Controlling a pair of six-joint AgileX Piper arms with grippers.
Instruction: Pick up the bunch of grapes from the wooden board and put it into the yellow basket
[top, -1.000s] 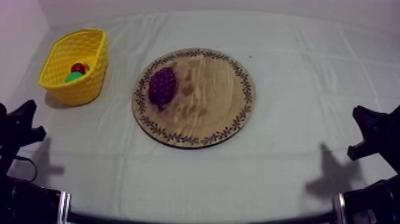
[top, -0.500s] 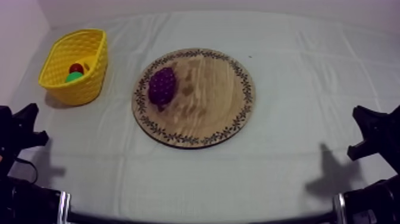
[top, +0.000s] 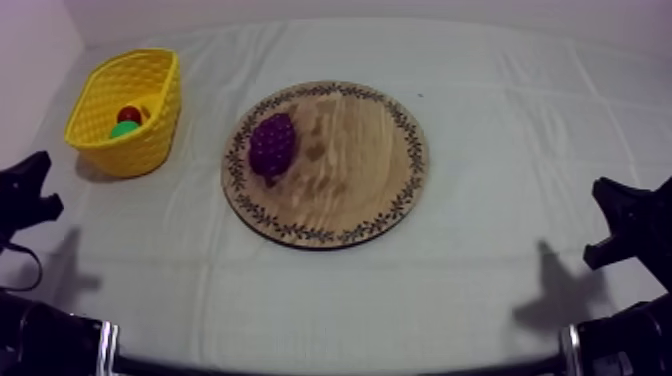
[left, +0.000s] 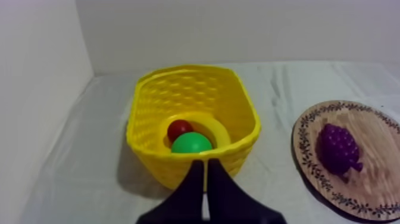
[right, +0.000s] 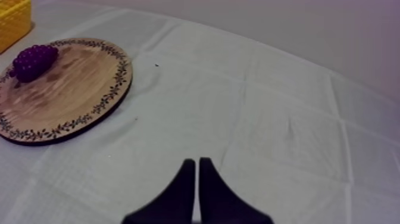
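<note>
Raised well above table's left edge, L gripper (left: 205, 162): two black fingers pressed together into a narrow wedge, nothing btwn them. Pointing at near wall of yellow lattice-walled basket (left: 178, 89), close by but apart from it in top view. Inside basket: small red fruit (left: 179, 128) touching a round green toy fruit (left: 191, 143), green one nearer the gripper. Farther out, to basket's right, round wooden board (top: 350, 190) w/ patterned leaf rim, flat on grey-white cloth (top: 480, 290); basket & board near each other, not touching. On board, just inside its basket-side rim: purple bunch of grapes (top: 272, 143), not in basket.

R gripper (right: 196, 161) raised above table's right edge, fingers likewise closed together, empty, over bare cloth, well apart from board. Grapes on far side of board from R gripper.
</note>
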